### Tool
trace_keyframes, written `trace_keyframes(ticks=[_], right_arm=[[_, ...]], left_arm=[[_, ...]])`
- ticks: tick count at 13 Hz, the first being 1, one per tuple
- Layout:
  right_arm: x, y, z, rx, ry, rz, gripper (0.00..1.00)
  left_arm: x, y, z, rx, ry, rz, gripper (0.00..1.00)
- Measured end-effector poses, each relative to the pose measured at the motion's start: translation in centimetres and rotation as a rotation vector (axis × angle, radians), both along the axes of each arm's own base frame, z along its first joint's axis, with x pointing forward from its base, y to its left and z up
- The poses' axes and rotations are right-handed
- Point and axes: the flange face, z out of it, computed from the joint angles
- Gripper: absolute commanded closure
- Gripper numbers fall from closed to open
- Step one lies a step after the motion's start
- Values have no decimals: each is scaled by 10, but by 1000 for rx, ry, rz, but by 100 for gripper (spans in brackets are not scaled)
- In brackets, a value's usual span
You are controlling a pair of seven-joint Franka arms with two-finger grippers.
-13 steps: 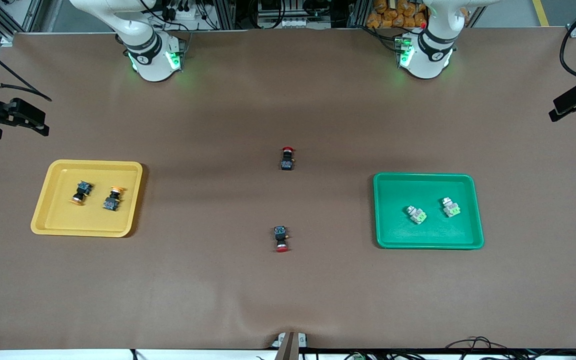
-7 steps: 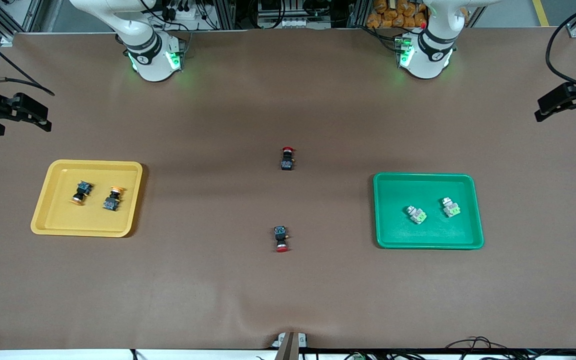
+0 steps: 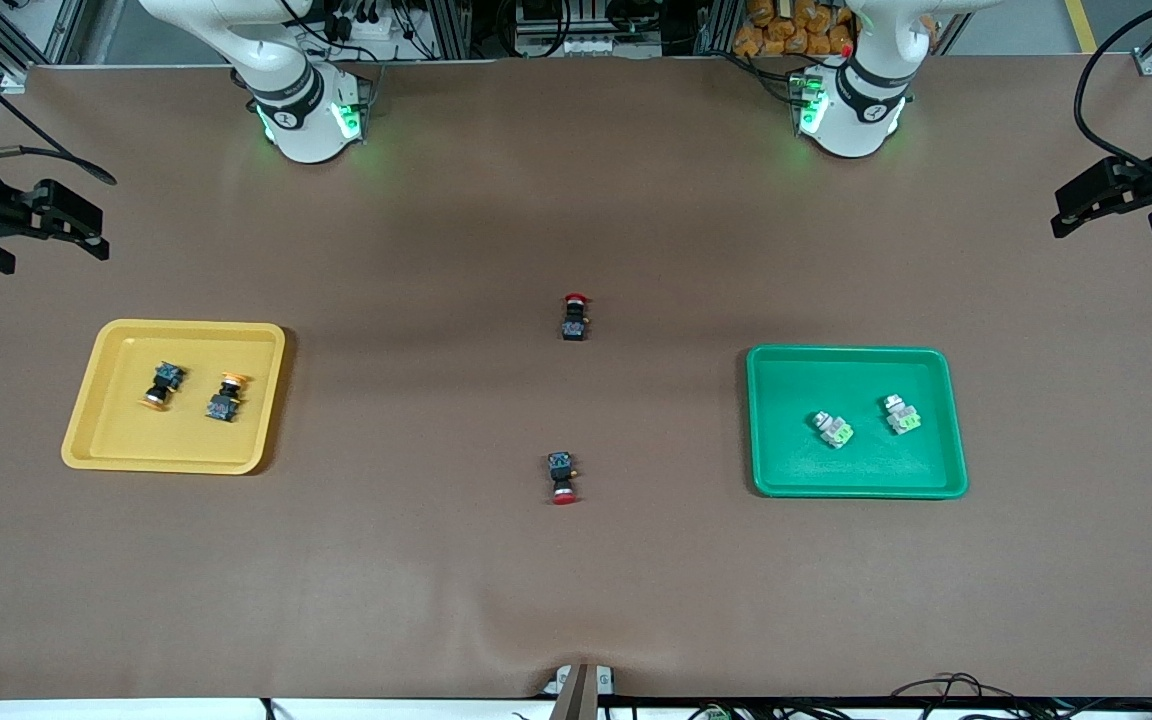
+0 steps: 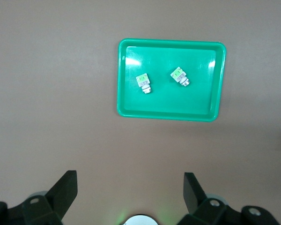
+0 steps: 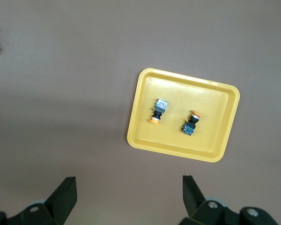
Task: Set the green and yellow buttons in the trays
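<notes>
Both pairs of fingers stand wide apart and hold nothing. The left gripper [image 4: 130,187] hangs high over the bare table at the left arm's end, showing at the three o'clock edge of the front view [image 3: 1101,198]. The right gripper [image 5: 129,190] hangs likewise over the right arm's end, at the nine o'clock edge of the front view [image 3: 66,220].

The green tray [image 3: 766,400] holds two green buttons lying on their sides, near each other but apart. In the front view one green button [image 3: 834,429] has its green block toward five o'clock; the other green button [image 3: 902,414] lies nearly parallel, block toward five o'clock too.

The yellow tray [image 3: 106,440] holds two yellow buttons, also apart. One yellow button [image 3: 161,385] points its orange cap toward seven o'clock; the other yellow button [image 3: 227,396] points its cap toward twelve.

Two red-capped switches lie on the table [image 3: 576,600] between the trays: one red-capped switch [image 3: 574,315] with its cap toward twelve o'clock, the other red-capped switch [image 3: 562,476], nearer the front camera, with its cap toward six.
</notes>
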Motion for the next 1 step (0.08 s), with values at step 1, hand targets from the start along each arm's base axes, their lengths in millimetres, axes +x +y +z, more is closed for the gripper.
trace_keyframes(ticks=[1], right_arm=[[0, 0, 0, 0, 0, 1, 0]], left_arm=[[0, -1, 1, 0, -1, -8, 0]])
